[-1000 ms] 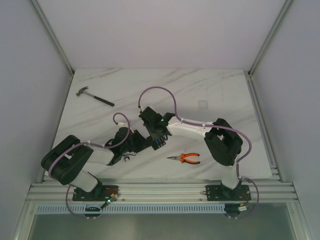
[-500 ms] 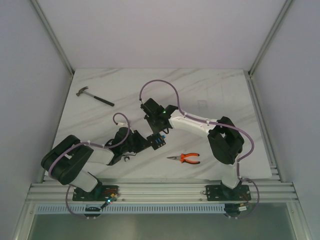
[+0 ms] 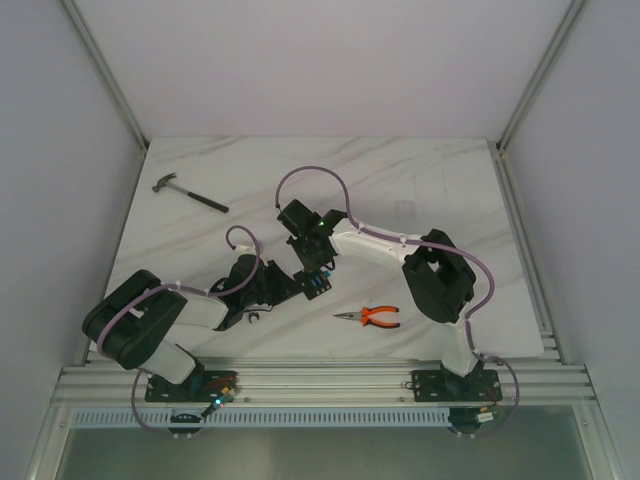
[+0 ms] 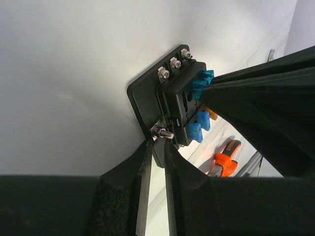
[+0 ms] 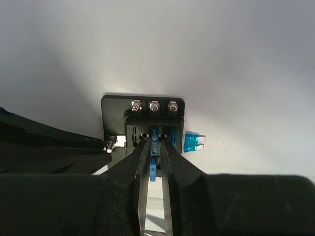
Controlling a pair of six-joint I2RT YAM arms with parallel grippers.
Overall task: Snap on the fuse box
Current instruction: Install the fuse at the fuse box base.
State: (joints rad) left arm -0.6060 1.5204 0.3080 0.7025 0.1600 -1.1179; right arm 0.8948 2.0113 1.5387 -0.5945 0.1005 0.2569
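Left end effector [image 4: 157, 147] clamps fuse box [image 4: 174, 98] edge; right end effector [image 5: 154, 142] narrow astride blue fuse [image 5: 154, 133], grip unclear.

the top camera is looking steeply down from above and behind the arm bases, far enough back to be taking in the whole table [image 3: 420, 170]. the left wrist camera is peering out along the left gripper [image 4: 157, 146], sitting very close to the fuse box [image 4: 174, 96] and seeing it edge-on. the right wrist camera is peering along the right gripper [image 5: 153, 142], facing that same box's front. the pliers [image 3: 370, 317] are showing both overhead and in the left wrist view.
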